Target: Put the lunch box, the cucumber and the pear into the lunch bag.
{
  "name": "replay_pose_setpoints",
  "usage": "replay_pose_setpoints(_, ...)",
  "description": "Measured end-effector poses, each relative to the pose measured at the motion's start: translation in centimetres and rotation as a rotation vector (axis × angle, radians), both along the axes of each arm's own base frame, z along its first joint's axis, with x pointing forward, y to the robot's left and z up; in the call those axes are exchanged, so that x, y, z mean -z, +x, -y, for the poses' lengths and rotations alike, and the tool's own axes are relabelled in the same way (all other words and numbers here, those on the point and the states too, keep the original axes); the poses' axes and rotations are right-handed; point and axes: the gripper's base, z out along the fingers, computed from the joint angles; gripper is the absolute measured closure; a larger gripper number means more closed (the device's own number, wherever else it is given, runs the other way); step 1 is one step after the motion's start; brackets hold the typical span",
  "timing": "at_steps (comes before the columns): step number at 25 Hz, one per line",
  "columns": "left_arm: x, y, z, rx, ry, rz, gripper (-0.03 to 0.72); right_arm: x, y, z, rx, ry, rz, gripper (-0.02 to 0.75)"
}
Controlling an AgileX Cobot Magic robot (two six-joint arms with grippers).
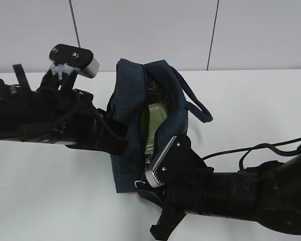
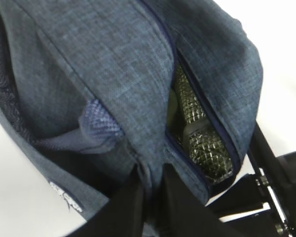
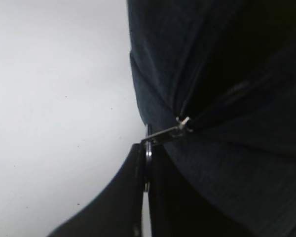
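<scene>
The dark navy lunch bag (image 1: pixel 128 95) stands in the middle of the white table, its zipper partly open. Through the opening I see the pale green lid of the lunch box (image 1: pixel 153 123). In the left wrist view the bag (image 2: pixel 113 64) fills the frame, and its slit shows a greenish quilted surface (image 2: pixel 195 123). The cucumber and the pear are hidden. My left gripper (image 2: pixel 150 180) is shut on a fold of the bag's fabric beside the zipper; it reaches the bag's left side (image 1: pixel 119 143). My right gripper (image 3: pixel 147 150) is shut on the silver ring pull (image 3: pixel 148 140) at the bag's near end (image 1: pixel 140 185).
The bag's rope handle (image 1: pixel 198 108) hangs over its right side. A black cable (image 1: pixel 251 148) runs across the table at the right. The arms are on either side of the bag, the left gripper held well above the table and the right one low. A grey panelled wall stands behind.
</scene>
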Motion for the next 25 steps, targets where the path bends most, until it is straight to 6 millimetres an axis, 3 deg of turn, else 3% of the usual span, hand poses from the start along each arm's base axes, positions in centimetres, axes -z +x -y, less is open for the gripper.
replay_pose_setpoints(25, 0.0, 0.1, 0.0, -0.001, 0.005, 0.008, 0.685, -7.3, -1.9, 1.5, -0.004, 0.030, 0.106, 0.738)
